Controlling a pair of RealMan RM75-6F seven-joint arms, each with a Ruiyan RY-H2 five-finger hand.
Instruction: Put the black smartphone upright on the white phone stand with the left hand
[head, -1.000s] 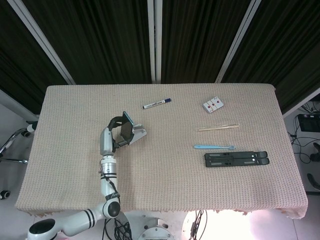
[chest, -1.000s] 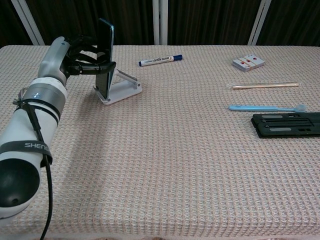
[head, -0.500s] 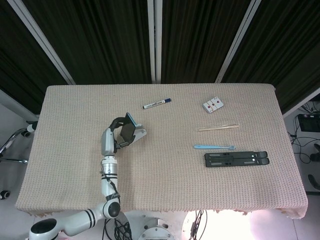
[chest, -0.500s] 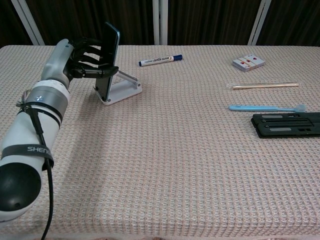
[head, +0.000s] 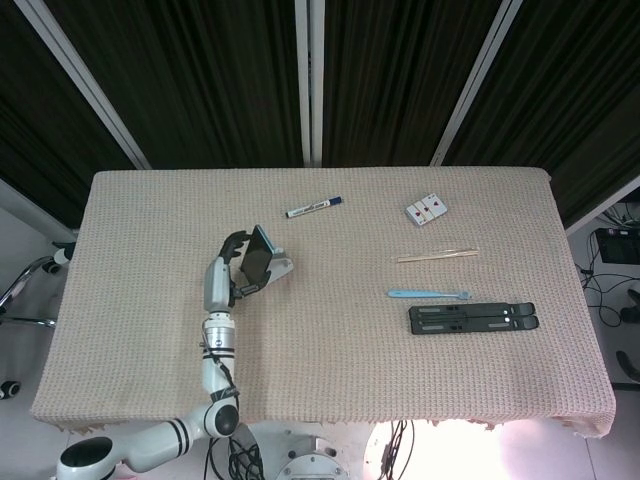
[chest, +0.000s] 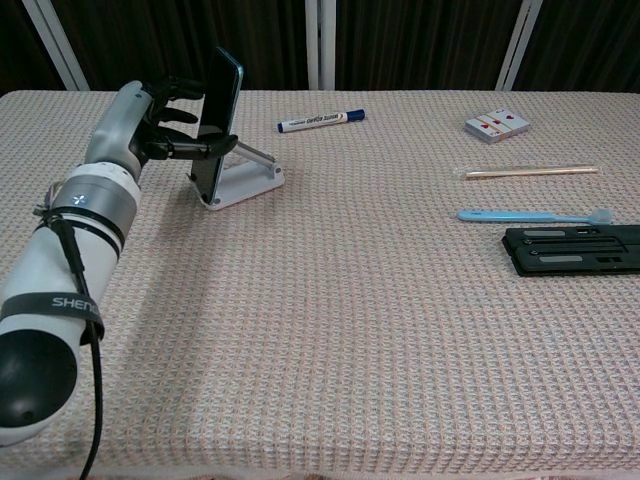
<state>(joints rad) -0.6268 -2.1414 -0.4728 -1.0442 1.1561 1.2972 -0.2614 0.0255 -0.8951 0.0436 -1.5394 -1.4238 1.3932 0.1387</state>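
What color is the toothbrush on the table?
Light blue. The toothbrush shows best in the chest view, lying just beyond the black folded stand.

Blue marker, playing cards, chopsticks, blue toothbrush, black folded stand.

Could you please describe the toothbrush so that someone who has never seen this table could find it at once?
Start at the black folding stand near the table's right edge. Just behind it lies the toothbrush, slim and light blue. The chopsticks further back are similarly thin but pale wood.
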